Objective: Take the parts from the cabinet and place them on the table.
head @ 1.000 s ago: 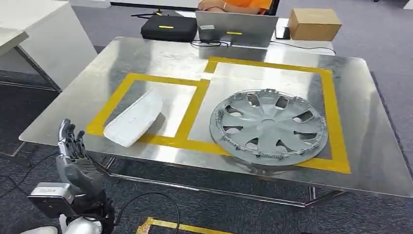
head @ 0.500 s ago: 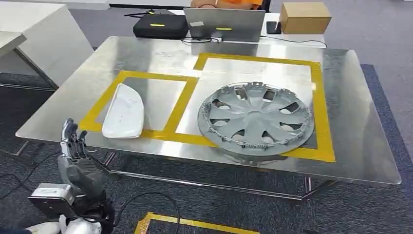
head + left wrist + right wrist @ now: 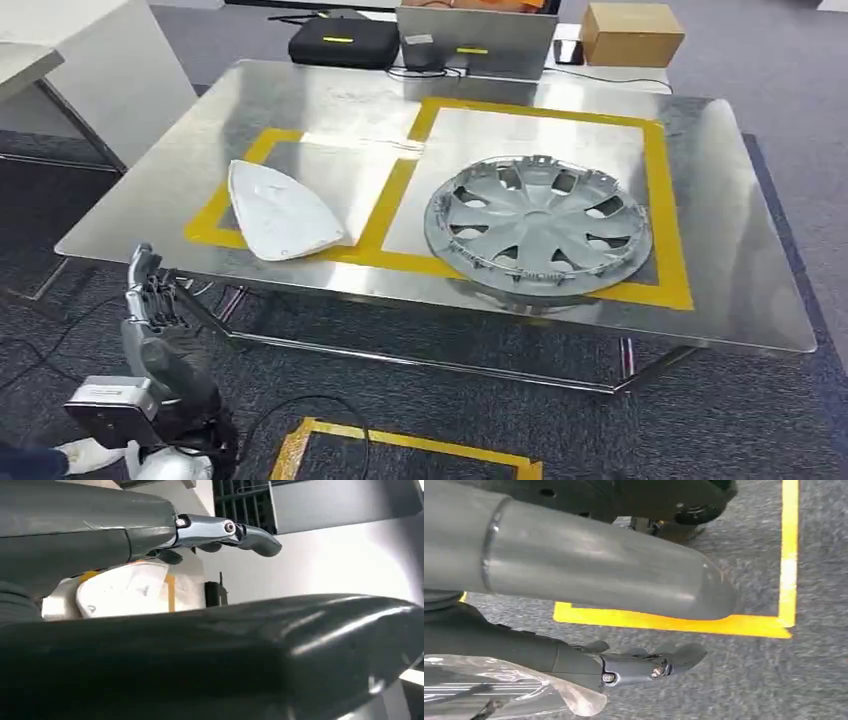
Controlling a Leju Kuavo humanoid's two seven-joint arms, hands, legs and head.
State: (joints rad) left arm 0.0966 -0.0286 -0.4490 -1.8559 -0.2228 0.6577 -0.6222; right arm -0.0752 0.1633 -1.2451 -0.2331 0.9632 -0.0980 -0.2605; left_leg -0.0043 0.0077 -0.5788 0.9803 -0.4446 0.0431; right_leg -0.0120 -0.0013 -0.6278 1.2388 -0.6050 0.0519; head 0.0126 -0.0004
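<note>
One hubcap and one white cover are seen lying mid-frame on the surface. The left hand is held empty, fingers straight; the right hand, fingers extended, is also empty.

Head view from high, facing forward and down over the table; left wrist view from close behind the left hand, level toward the white part, shared with the head view; right wrist view close, facing down at the floor tape.
</note>
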